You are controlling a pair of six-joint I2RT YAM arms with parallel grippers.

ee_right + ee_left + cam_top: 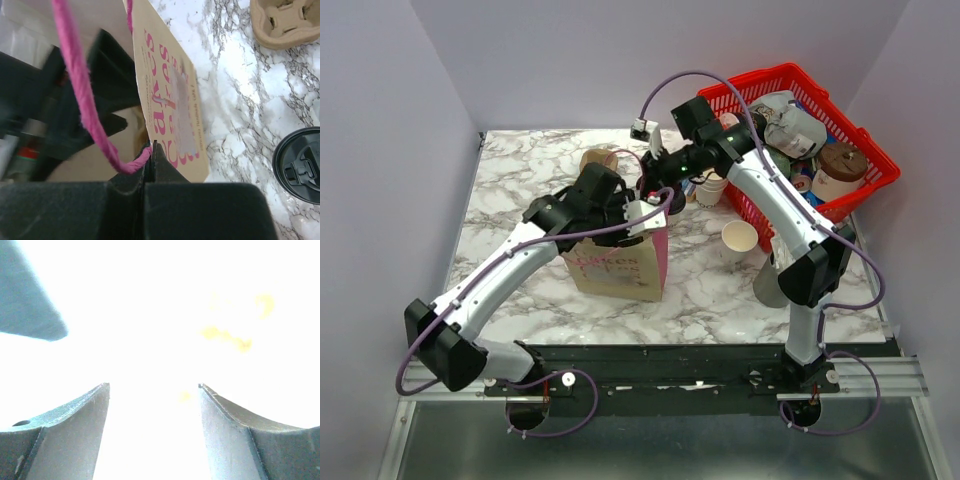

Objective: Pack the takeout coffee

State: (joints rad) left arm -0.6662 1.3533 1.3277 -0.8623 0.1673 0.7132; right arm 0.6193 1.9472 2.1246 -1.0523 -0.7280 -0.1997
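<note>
The takeout coffee shows only as a round black lid (300, 166) on the marble behind the paper bag (615, 270); in the top view my right arm covers part of it. My right gripper (152, 145) is shut on the bag's pink cord handle (85, 115) and holds it up above the bag's far edge (170, 100). In the top view this gripper (655, 178) hangs over the bag's back corner. My left gripper (154, 386) reaches down into the bag's mouth. Its jaws stand wide apart with nothing seen between them, and that view is washed out white.
A red basket (865, 180) full of cups and packets stands at the back right. A lidless white cup (740, 237) and a stack of white cups (712, 188) stand beside it. A brown pulp cup carrier (285, 20) lies behind the bag.
</note>
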